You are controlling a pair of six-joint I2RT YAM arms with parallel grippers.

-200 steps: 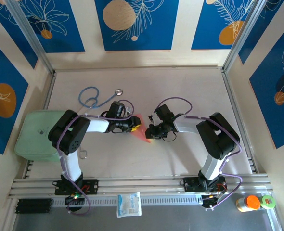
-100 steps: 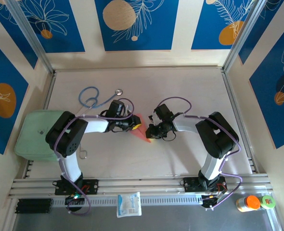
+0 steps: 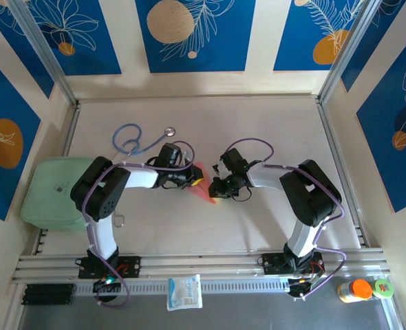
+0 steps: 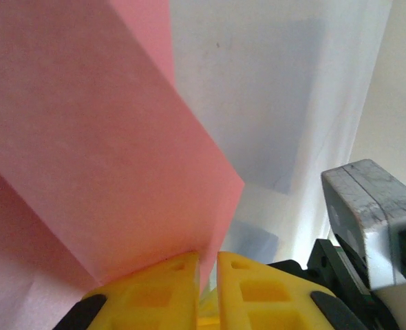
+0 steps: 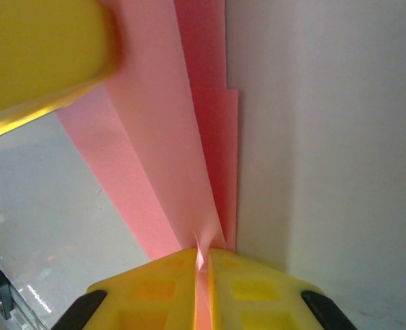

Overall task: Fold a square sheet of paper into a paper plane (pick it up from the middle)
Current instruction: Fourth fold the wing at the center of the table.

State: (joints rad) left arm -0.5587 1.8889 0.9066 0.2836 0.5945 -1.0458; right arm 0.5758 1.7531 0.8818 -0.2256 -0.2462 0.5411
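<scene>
The salmon-pink sheet of paper (image 3: 198, 172) is folded into a narrow, pointed, layered shape like a paper plane and hangs between the two arms above mid-table. My left gripper (image 3: 193, 180) pinches one end. In the left wrist view the yellow jaws (image 4: 208, 265) stand nearly together with a paper (image 4: 86, 137) edge running between them. My right gripper (image 3: 215, 192) holds the other end. In the right wrist view its jaws (image 5: 203, 258) are shut on the creased paper (image 5: 168, 137), whose flaps fan away. A yellow finger (image 5: 38, 55) of the left gripper shows at top left.
A blue stethoscope (image 3: 131, 141) lies behind the left arm. The pale green pad (image 3: 51, 192) sits at the left edge. A white packet (image 3: 184, 292) rests on the front rail, and an orange-capped bottle (image 3: 358, 290) stands at the front right.
The left gripper's jaws have closed in on the paper's end, and the left arm's elbow has shifted slightly. The right arm and the paper have stayed where they were.
</scene>
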